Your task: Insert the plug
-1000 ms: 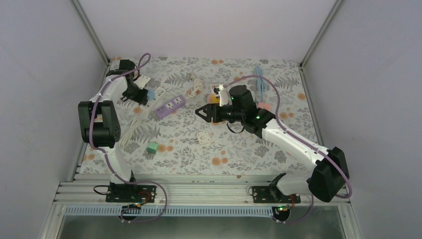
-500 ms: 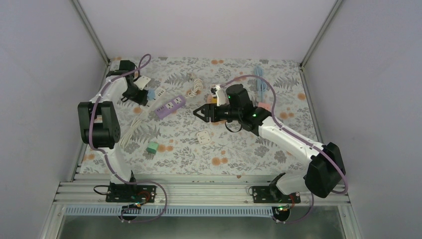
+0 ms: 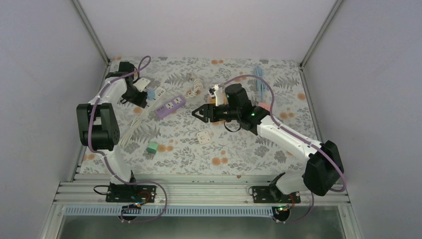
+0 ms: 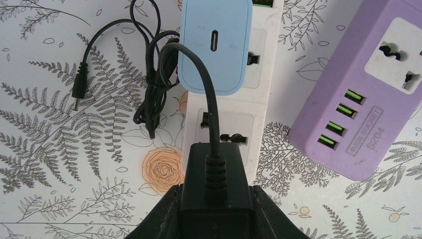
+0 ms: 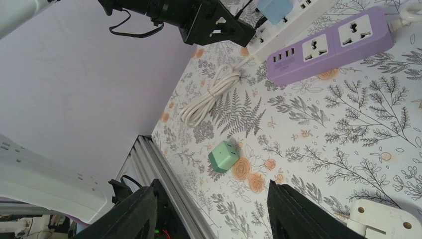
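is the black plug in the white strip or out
Cannot tell. The left tool grips the black plug over one end of the white strip, hiding its pins; the socket just beyond is empty.

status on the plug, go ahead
Left gripper shut on plug, over white strip; seating unclear. Right gripper open, empty. Blue charger on same strip, apart from plug.

A: State of black plug [image 4: 215,199]?
B: Clamped in left gripper [image 4: 215,211], just below a socket of the white power strip [image 4: 268,99]; blue charger [image 4: 215,47] sits further up that strip.
A: Surroundings?
B: Purple power strip [image 4: 368,94] right; black cable [image 4: 154,89] left.
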`<state>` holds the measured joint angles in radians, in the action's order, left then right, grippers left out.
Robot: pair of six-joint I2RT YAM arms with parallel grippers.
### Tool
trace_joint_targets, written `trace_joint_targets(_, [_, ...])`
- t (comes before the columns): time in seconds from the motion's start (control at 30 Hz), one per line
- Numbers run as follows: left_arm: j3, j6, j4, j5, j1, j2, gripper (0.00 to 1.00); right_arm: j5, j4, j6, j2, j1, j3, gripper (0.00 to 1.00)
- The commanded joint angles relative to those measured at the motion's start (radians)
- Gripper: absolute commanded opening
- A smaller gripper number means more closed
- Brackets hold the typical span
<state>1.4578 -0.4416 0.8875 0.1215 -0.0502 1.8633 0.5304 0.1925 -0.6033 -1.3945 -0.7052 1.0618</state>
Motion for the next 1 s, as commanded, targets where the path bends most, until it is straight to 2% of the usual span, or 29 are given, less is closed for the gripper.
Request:
trace_joint_targets(0.0, [0.051, -0.036, 0.018, -0.035, -0.006, 0.017, 0.12, 0.018, -0.033, -0.013, -0.002, 0.007, 0.018, 0.58])
trace_joint_targets(0.17, [0.116, -0.080, 0.047, -0.054, -0.001, 0.054, 0.12, 0.014, -0.013, -0.006, -0.008, 0.006, 0.026, 0.58])
trace_joint_targets(0.33, [0.135, -0.108, 0.068, 0.036, 0.007, 0.074, 0.12, 0.007, -0.005, -0.009, -0.013, 0.007, 0.028, 0.58])
trace_joint_targets(0.43, [0.117, -0.114, 0.074, 0.040, 0.013, 0.073, 0.13, 0.012, -0.017, -0.024, -0.020, 0.005, 0.030, 0.57])
trace_joint_targets(0.97, [0.085, -0.083, 0.069, -0.028, 0.015, 0.086, 0.13, 0.011, -0.016, -0.026, -0.022, 0.006, 0.029, 0.57])
